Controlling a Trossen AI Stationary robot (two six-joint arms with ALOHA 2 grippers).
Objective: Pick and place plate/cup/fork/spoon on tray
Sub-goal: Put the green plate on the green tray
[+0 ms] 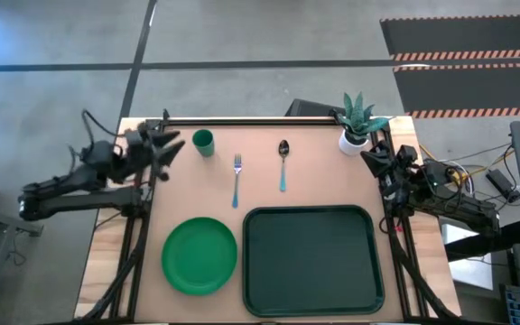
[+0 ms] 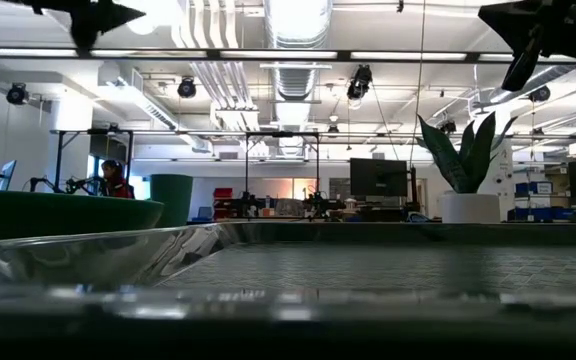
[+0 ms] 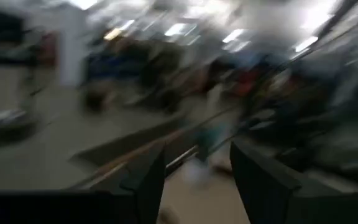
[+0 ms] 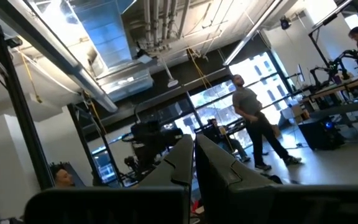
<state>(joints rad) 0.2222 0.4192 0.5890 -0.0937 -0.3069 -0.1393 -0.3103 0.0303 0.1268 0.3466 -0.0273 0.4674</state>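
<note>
Beside the cup (image 1: 203, 142), the left gripper (image 1: 171, 144) stands partly open and empty; it should straddle the rim squarely before closing.

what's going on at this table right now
Nothing is being handled yet. The left gripper is open at the table's far left corner beside the cup, holding nothing. The right gripper is shut and waits at the far right edge near the potted plant. The fork and spoon lie side by side mid-table. The plate sits on the table left of the tray, which has nothing on it.
</note>
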